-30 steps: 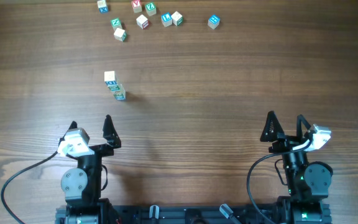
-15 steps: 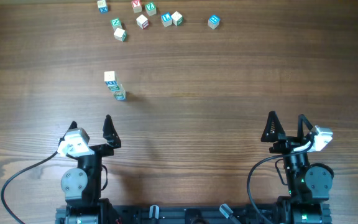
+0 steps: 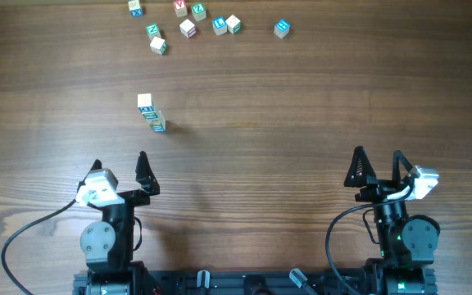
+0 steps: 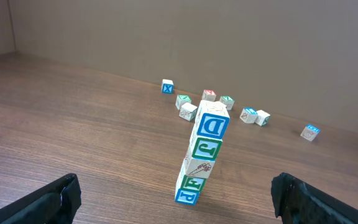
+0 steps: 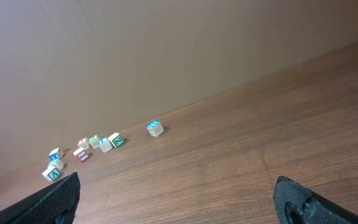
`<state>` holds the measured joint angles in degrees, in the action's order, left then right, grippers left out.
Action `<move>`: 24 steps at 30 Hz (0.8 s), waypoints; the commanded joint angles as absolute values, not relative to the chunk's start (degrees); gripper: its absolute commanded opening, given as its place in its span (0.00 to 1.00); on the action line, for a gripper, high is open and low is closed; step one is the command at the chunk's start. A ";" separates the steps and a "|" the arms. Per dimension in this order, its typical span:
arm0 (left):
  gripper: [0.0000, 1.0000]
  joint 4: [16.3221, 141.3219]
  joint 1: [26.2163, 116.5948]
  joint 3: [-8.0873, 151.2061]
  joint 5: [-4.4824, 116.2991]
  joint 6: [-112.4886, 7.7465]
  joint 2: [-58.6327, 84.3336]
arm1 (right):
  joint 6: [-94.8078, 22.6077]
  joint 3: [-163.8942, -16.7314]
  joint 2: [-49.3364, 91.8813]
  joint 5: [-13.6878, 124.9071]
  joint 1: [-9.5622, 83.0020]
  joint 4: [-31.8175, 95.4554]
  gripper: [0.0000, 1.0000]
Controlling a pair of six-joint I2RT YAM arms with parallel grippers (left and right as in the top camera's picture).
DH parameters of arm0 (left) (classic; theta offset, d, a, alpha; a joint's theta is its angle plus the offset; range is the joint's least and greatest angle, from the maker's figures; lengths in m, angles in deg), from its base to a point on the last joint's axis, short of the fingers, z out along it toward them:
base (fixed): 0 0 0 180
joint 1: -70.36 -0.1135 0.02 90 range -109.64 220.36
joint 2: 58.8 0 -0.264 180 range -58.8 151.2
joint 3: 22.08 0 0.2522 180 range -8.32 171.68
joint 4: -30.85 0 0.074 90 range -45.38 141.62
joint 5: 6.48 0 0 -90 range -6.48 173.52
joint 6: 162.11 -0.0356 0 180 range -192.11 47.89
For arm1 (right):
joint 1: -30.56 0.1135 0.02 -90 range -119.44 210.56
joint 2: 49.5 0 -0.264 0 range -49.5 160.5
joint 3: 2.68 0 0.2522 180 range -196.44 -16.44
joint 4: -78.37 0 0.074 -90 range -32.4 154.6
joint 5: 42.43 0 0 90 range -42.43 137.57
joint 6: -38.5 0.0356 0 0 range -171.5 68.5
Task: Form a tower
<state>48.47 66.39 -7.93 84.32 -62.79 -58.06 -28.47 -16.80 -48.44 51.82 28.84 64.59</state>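
Observation:
The tower point(image 4: 202, 153) is a slim column of several pale letter cubes with blue and green faces, leaning slightly, standing on the wooden table. From overhead the tower point(image 3: 151, 113) is left of centre. My left gripper point(image 3: 120, 161) is open at the near edge, well short of the tower, nothing between its fingers. In the left wrist view the left gripper point(image 4: 178, 198) frames the tower's base from a distance. My right gripper point(image 3: 377, 157) is open and empty at the near right. The right gripper point(image 5: 178, 198) faces bare table.
Several loose cubes point(image 3: 188, 28) lie scattered along the far edge, with one apart at the right point(image 3: 281, 29). They show in the left wrist view point(image 4: 188, 111) behind the tower and in the right wrist view point(image 5: 106, 143). A brown wall backs the table.

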 commanded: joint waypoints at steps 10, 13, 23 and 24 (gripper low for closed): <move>1.00 48.74 66.50 -7.96 84.41 -62.70 -58.52 | -62.42 -16.73 -47.78 51.73 28.67 64.75 1.00; 1.00 48.74 66.50 -7.96 84.41 -62.70 -58.52 | -63.33 -16.73 -47.78 51.97 28.67 64.75 1.00; 1.00 48.74 66.50 -7.96 84.41 -62.70 -58.52 | -63.36 -16.73 -47.78 51.90 28.67 64.75 1.00; 1.00 48.74 66.50 -7.96 84.41 -62.70 -58.52 | -63.38 -16.73 -47.78 51.90 28.67 64.75 1.00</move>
